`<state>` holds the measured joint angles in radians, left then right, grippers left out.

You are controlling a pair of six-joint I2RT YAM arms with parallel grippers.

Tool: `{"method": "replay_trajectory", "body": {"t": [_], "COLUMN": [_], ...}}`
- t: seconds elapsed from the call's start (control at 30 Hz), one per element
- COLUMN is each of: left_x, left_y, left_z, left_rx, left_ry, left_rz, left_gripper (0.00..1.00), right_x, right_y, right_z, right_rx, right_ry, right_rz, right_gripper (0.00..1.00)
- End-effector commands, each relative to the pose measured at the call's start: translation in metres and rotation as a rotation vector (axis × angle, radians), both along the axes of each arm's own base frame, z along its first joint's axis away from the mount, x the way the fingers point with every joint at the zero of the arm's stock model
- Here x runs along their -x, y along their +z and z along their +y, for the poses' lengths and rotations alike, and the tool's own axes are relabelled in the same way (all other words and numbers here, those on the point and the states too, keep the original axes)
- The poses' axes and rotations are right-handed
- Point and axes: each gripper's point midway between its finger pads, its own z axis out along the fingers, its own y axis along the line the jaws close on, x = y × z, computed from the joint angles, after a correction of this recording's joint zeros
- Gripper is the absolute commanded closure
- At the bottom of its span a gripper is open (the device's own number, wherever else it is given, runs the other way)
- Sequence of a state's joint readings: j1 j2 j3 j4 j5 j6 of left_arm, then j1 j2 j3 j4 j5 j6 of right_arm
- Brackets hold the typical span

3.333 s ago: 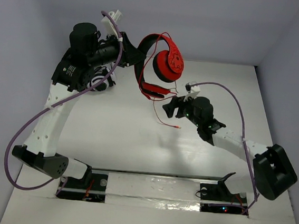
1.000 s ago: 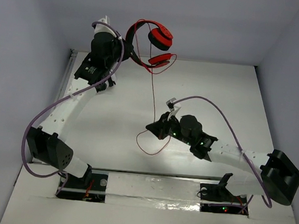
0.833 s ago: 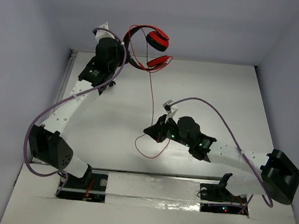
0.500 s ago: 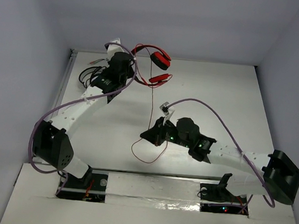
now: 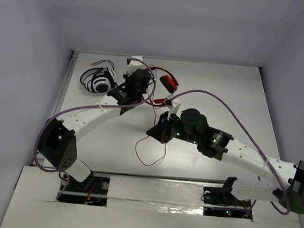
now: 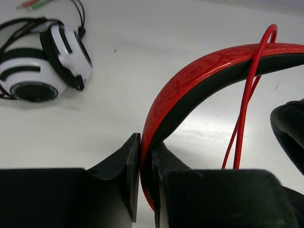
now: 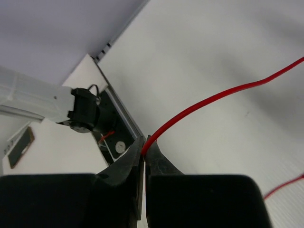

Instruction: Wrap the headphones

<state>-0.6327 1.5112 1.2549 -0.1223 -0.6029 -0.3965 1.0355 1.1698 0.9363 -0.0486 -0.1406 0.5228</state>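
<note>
Only the left wrist view shows the left claw (image 6: 145, 156) clamped on the headphones (image 6: 190, 80), on their glossy, patterned red band with its black lining. The right wrist view shows the right claw (image 7: 144, 147) pinching the thin red cable (image 7: 228, 94). From above, the headphones are at the table's (image 5: 235, 84) 12 o'clock and a rounded black-and-white set (image 5: 98, 80) is at 10.

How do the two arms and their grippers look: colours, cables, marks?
The left arm and the right arm have white links with small holes, black joints, and a purple cable along each. The left gripper and the right gripper have black tapered fingers. Green lights glow near the right wrist.
</note>
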Motion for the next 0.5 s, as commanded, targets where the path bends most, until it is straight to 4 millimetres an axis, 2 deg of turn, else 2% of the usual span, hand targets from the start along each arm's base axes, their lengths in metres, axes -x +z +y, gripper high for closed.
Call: {"method": "replay_trajectory", "body": {"t": [0.0,0.03,0.23,0.3,0.33,0.47], "left_x": [0.012,0.019,0.051,0.061,0.069,0.086], "left_y": [-0.013,-0.021,-0.044,-0.048,-0.052,-0.059], "left_z": [-0.007,-0.007,-0.019,-0.023,-0.032,-0.031], "left_rx": [-0.06,-0.086,-0.209,-0.233,-0.235,-0.32], "left_ry": [-0.03,-0.042,-0.205,-0.268,-0.334,-0.429], "left_rz": [0.017,0.044,0.169,0.199,0.217,0.272], "left_gripper": [1.0,1.0,1.0,1.0,1.0,1.0], "right_x": [-0.005,-0.01,-0.041,-0.048,-0.055,-0.066], "right_y": [-0.022,-0.03,-0.004,0.0,0.003,0.008], "right_z": [-0.017,-0.025,-0.05,-0.056,-0.062,-0.07], "right_rx": [0.195,0.255,0.293,0.303,0.311,0.33], "right_ry": [-0.027,-0.063,-0.256,-0.298,-0.345,-0.408], "right_rz": [-0.012,-0.013,-0.116,-0.14,-0.161,-0.206], "right_gripper": [1.0,1.0,1.0,1.0,1.0,1.0]}}
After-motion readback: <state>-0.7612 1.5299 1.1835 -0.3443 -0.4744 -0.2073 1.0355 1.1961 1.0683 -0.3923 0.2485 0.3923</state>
